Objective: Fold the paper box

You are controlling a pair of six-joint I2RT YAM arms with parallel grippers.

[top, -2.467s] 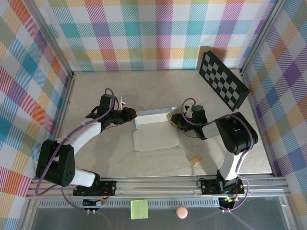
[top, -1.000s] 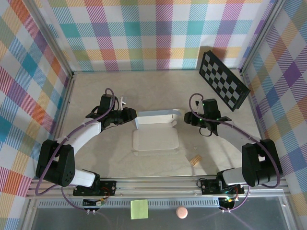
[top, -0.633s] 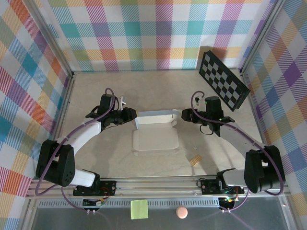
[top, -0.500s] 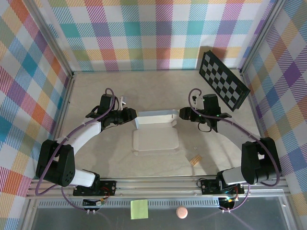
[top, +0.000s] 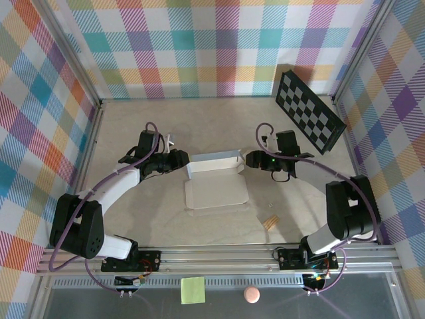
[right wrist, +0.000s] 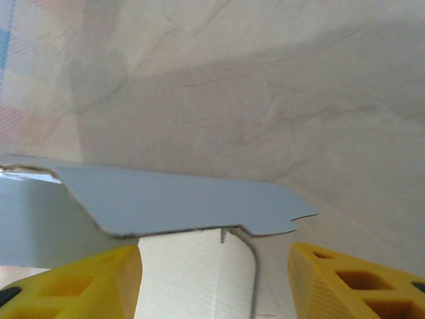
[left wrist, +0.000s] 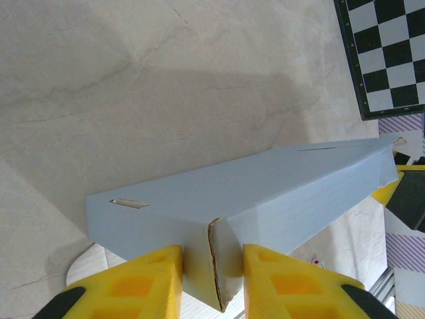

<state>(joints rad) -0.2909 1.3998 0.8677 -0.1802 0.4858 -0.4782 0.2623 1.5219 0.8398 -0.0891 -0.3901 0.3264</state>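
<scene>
The left gripper [left wrist: 212,269] pinches its yellow fingers [left wrist: 149,279] on the left end of the paper box [left wrist: 265,193], smooth pale grey card with a raw cut edge. The right gripper [right wrist: 212,266] has its fingers apart around the rounded flap at the right end, not touching it. The box lies mid-way across the marbled beige table [top: 133,126], its back wall raised, near a checkerboard panel [top: 309,109].
</scene>
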